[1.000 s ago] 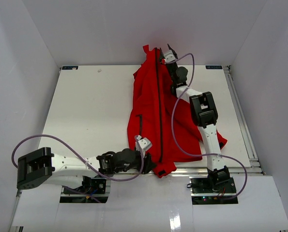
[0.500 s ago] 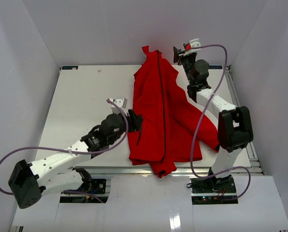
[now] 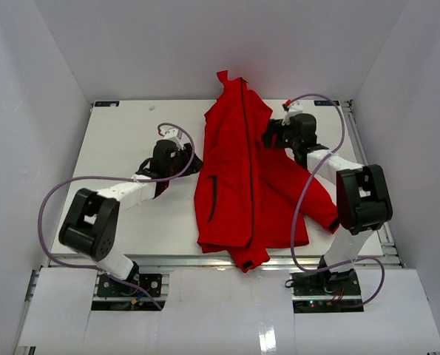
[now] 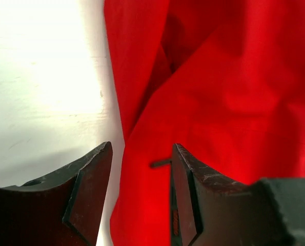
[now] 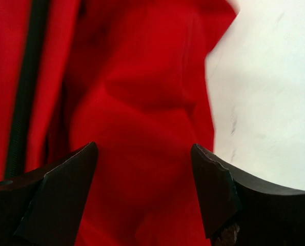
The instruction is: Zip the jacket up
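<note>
The jacket (image 3: 231, 185) is judged closed along its zipper (image 3: 247, 170). The left claw (image 4: 142, 149) and right claw (image 5: 144, 148) are spread, pinching nothing. Both are about to close on the jacket's side edges.

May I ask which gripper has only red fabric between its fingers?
The right gripper: its open jaws frame only the jacket, while the left gripper frames the jacket's edge and white table.

— What's around it?
— Plain white walls (image 3: 220, 44) on three sides, boxing in a white worktop (image 3: 123, 140).
— Anything along the edges?
— A metal rail (image 3: 370, 185) down the right of the frame. Light's even, shadows soft.
</note>
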